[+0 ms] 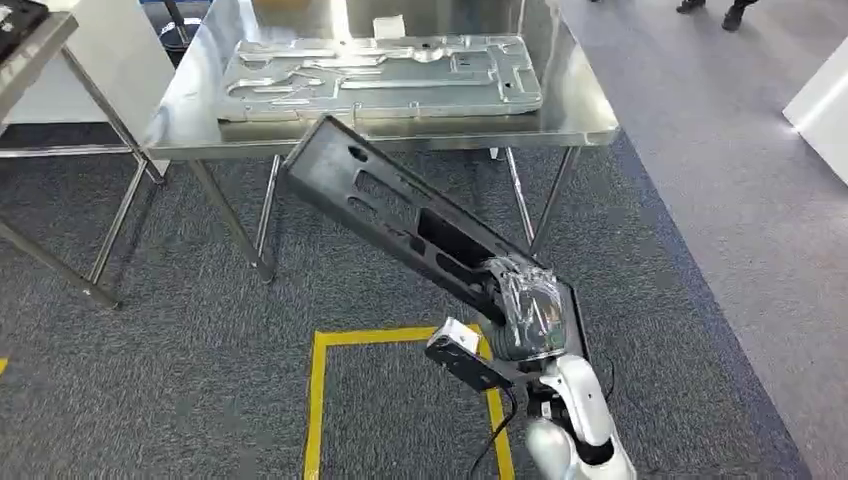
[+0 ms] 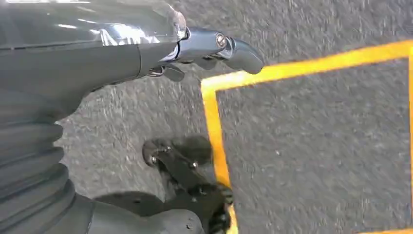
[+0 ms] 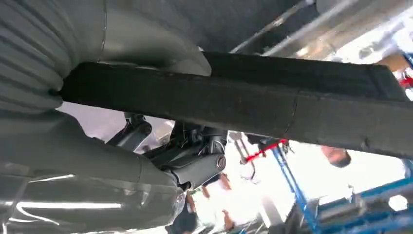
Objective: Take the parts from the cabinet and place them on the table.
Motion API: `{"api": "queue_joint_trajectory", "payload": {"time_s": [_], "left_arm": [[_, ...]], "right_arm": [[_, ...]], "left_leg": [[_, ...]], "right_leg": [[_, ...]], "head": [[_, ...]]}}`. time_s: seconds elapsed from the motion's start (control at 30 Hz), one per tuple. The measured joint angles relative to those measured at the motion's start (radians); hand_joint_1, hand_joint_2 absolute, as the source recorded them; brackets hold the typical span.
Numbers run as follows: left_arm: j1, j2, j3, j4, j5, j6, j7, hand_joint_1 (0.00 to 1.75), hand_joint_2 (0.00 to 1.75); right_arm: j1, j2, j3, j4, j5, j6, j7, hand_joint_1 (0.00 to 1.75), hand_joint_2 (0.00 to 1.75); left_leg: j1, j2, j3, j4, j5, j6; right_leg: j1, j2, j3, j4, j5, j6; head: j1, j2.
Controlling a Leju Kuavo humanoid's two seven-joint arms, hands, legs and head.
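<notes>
Head view: a stainless-steel bench (image 1: 560, 110) fills the upper middle of the frame, and one pressed sheet-metal panel (image 1: 380, 75) already lies flat on its top. Below it, running from the frame's centre down to the lower right, a long black slotted part (image 1: 400, 210) is carried at a slant. Its upper end reaches just up to the bench's front edge but does not rest on the top. The right hand (image 1: 528, 312), wrapped in clear film, is clamped on the part's lower end at lower right. On the grey carpet at lower centre is a yellow taped square (image 1: 322, 400). A second bench frame (image 1: 60, 60) stands at upper left.

Left wrist view: the left hand (image 2: 195, 48) enters from the upper left over the carpet and a corner of the yellow tape. Nothing is in it, and its fingers look loosely extended, apart from one another.

Right wrist view: the black part crosses the frame as a thick dark bar (image 3: 272, 105) from centre left to right, with the right hand's grey thumb pressed on one face and darker fingers (image 3: 195, 168) closed on the other.

Progress, as I judge it: one panel is delivered and this part is out of the cabinet and in transit. What remains is lifting it over the bench edge, setting it down and letting go.
</notes>
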Motion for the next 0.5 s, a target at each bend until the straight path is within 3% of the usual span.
{"api": "queue_joint_trajectory", "payload": {"time_s": [0.07, 0.13, 0.17, 0.23, 0.27, 0.3, 0.33, 0.43, 0.47, 0.5], "left_arm": [[0.000, 0.002, 0.000, 0.001, 0.000, 0.000, 0.002, 0.00, 1.75], [-0.003, 0.006, -0.001, 0.003, 0.000, 0.000, 0.002, 0.00, 1.75], [-0.005, 0.006, -0.001, 0.006, 0.000, 0.000, 0.002, 0.00, 1.75], [-0.006, 0.006, -0.001, 0.007, -0.001, 0.000, 0.002, 0.00, 1.75], [-0.003, 0.007, -0.001, 0.008, -0.001, 0.000, 0.002, 0.00, 1.75], [-0.001, 0.008, -0.001, 0.008, -0.001, 0.000, 0.002, 0.00, 1.75], [0.000, 0.009, -0.001, 0.009, -0.001, -0.001, 0.002, 0.00, 1.75], [0.001, 0.014, -0.002, 0.009, -0.001, -0.003, 0.002, 0.00, 1.75], [0.000, 0.016, -0.002, 0.010, -0.002, -0.003, 0.003, 0.00, 1.75], [-0.003, 0.016, -0.002, 0.010, -0.003, -0.004, 0.003, 0.00, 1.75]], "right_arm": [[-0.033, -0.012, 0.023, 0.019, 0.048, 0.021, 0.021, 1.75, 1.75], [-0.072, -0.021, 0.043, 0.032, 0.083, 0.038, 0.035, 1.75, 1.75], [-0.092, -0.025, 0.054, 0.037, 0.099, 0.047, 0.039, 1.75, 1.75], [-0.120, -0.038, 0.074, 0.050, 0.141, 0.062, 0.045, 1.75, 1.75], [-0.132, -0.047, 0.085, 0.056, 0.170, 0.071, 0.046, 1.75, 1.75], [-0.144, -0.058, 0.097, 0.063, 0.204, 0.081, 0.046, 1.75, 1.75], [-0.158, -0.068, 0.109, 0.069, 0.233, 0.088, 0.046, 1.75, 1.75], [-0.201, -0.088, 0.134, 0.085, 0.266, 0.101, 0.040, 1.75, 1.75], [-0.213, -0.092, 0.142, 0.090, 0.272, 0.106, 0.037, 1.75, 1.75], [-0.227, -0.098, 0.146, 0.095, 0.278, 0.114, 0.030, 1.75, 1.75]], "left_leg": [[0.000, 0.000, 0.017, 0.006, 0.001, -0.014], [0.004, 0.004, -0.016, 0.074, -0.003, -0.018], [0.005, 0.005, -0.060, 0.145, -0.017, -0.020], [0.005, 0.005, -0.156, 0.280, -0.076, -0.026], [0.005, 0.005, -0.189, 0.311, -0.090, -0.028], [0.005, 0.005, -0.202, 0.302, -0.080, -0.024], [0.004, 0.005, -0.199, 0.259, -0.050, -0.019], [-0.005, 0.007, -0.149, 0.042, 0.132, 0.012], [-0.011, 0.008, -0.153, 0.050, 0.094, 0.008], [-0.014, 0.004, -0.143, 0.042, 0.096, 0.012]], "right_leg": [[0.000, 0.002, 0.010, -0.002, -0.010, -0.016], [-0.004, 0.002, 0.030, -0.011, -0.013, -0.030], [-0.003, 0.002, 0.035, -0.012, -0.019, -0.036], [0.000, 0.002, 0.049, -0.012, -0.033, -0.040], [0.002, 0.003, 0.058, -0.012, -0.041, -0.040], [0.004, 0.004, 0.069, -0.012, -0.049, -0.041], [0.005, 0.005, 0.081, -0.012, -0.058, -0.040], [0.008, 0.004, 0.116, -0.016, -0.087, -0.035], [0.011, 0.007, 0.124, -0.017, -0.092, -0.027], [0.010, 0.007, 0.124, -0.019, -0.099, -0.018]], "head": [[0.000, 0.000], [-0.004, 0.000], [-0.007, 0.000], [-0.007, 0.000], [-0.007, 0.000], [-0.006, 0.000], [-0.007, 0.000], [-0.008, 0.000], [-0.003, 0.000], [-0.010, 0.000]]}}
